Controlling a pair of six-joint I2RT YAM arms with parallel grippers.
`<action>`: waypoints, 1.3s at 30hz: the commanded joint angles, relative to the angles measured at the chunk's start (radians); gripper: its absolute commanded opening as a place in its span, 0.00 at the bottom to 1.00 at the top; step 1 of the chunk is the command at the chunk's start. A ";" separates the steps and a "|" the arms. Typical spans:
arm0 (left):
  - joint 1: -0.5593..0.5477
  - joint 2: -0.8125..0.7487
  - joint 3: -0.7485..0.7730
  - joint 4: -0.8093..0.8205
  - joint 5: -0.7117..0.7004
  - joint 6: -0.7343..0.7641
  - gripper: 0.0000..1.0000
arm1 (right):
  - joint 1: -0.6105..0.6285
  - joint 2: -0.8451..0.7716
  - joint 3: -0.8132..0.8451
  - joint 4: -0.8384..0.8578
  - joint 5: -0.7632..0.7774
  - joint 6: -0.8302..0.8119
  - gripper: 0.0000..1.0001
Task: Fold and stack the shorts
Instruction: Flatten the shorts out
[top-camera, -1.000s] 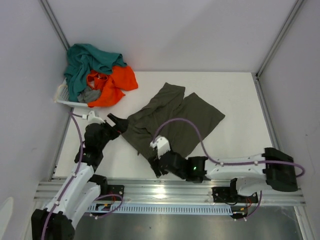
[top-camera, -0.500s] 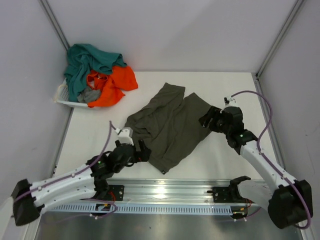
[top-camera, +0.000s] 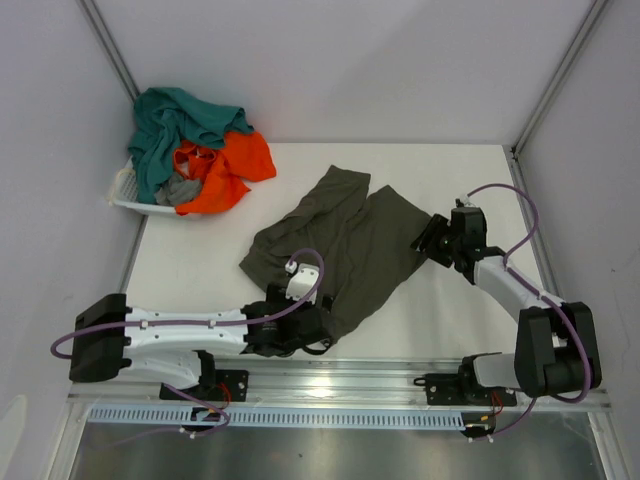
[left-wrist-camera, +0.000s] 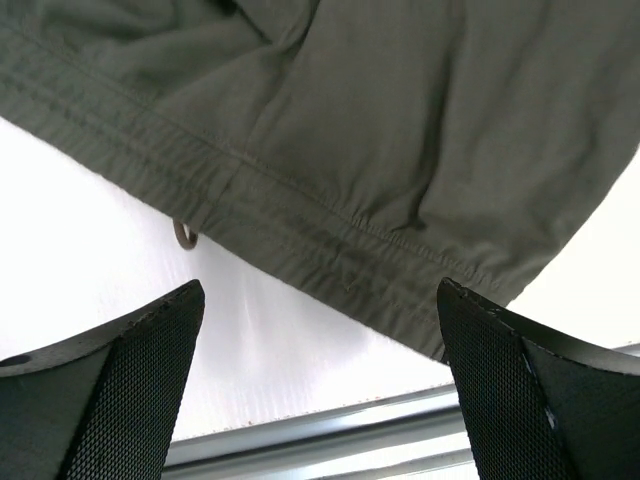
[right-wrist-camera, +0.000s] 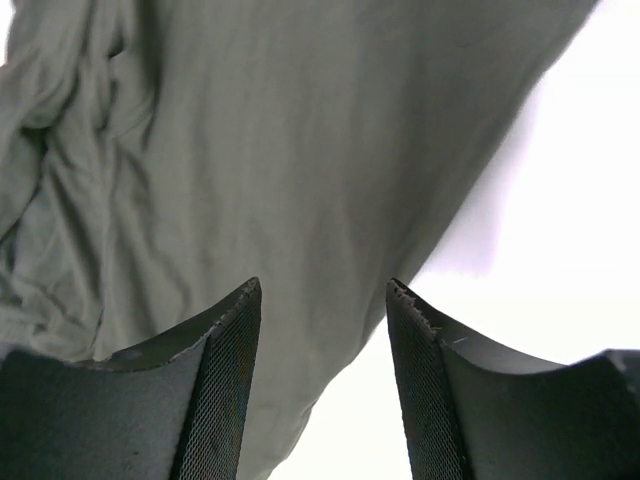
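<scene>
Found the olive shorts (top-camera: 345, 245) spread mostly flat at mid-desk on the white desk (top-camera: 470, 170). Placed them well apart from the white basket (top-camera: 122, 195) in the far left corner, which holds the teal (top-camera: 165, 125), orange (top-camera: 240, 160) and grey (top-camera: 180, 190) pairs.

Read the long axis as a diagonal, with the waistband at the near-left end and the two legs pointing far and right in a shallow V. Confirmed the waistband in the left wrist view by its rows of stitching and a small drawstring loop (left-wrist-camera: 184, 236) peeking from under the edge. Noted wrinkles bunched around the crotch and the far leg, and smoother cloth on the right leg.

Saw the left fingers (left-wrist-camera: 130, 400) spread wide with nothing held, poised over the near corner of the waistband. Saw the right fingers (right-wrist-camera: 215, 380) parted with nothing gripped, at the outer edge of the right leg. Cannot tell whether either set touches the cloth.

Handling, as a judgement:
- Expect light, limp, thin cloth with no stiffness, likely to sag between two grips and slide easily on the smooth desk.
- Not fragile.
- Best to pinch the doubled, stitched edges: waistband corner on the left, hem corner on the right.
- Beware catching only the top layer, or snagging the drawstring.
</scene>
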 joint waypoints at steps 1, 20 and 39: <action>0.000 0.012 0.051 -0.008 -0.095 0.026 0.99 | -0.006 0.055 0.066 0.036 0.020 -0.008 0.58; 0.127 0.307 0.171 0.291 0.186 0.348 0.99 | -0.028 0.450 0.342 -0.095 0.279 -0.034 0.54; 0.054 0.407 0.153 0.290 0.260 0.282 0.99 | -0.061 0.483 0.387 -0.181 0.359 -0.046 0.61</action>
